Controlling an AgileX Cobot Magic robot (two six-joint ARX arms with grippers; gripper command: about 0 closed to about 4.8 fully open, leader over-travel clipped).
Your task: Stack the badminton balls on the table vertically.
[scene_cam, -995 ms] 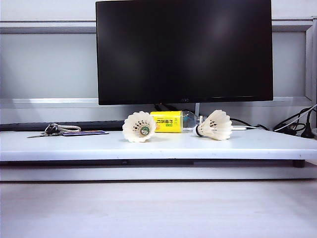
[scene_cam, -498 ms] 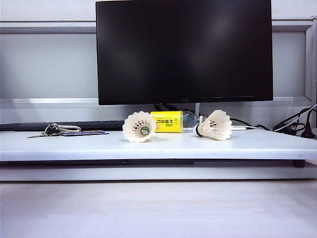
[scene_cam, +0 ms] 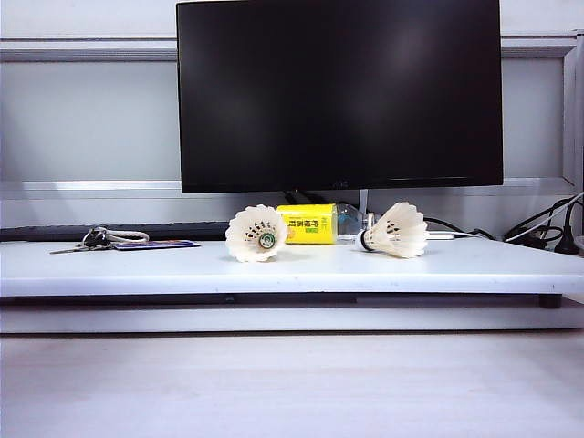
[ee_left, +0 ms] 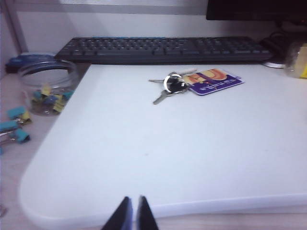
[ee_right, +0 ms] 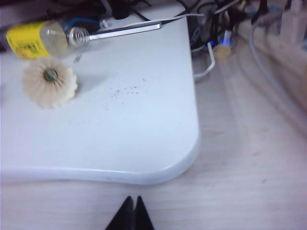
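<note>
— Keys [scene_cam: 96, 239] and a card [scene_cam: 155, 245] sit at the far left of the tabletop [scene_cam: 274, 274]. What comes next?

— Moving right, the left shuttlecock [scene_cam: 256, 234] lies on its side near the middle, open feather end facing the exterior camera. Just behind it a yellow-labelled bottle [scene_cam: 315, 224] lies flat under the monitor [scene_cam: 339, 91]. Right of that, the second shuttlecock [scene_cam: 396, 230] lies on its side too, its tip pointing left toward the bottle. The two are apart, not stacked.

— And your grippers?

— My left gripper [ee_left: 133, 213] hangs off the tabletop's near edge, fingers pressed together, holding nothing. My right gripper [ee_right: 133, 213] is over the wood-grain surface [ee_right: 249, 158] by the tabletop's rounded corner, also pressed together and empty.
</note>
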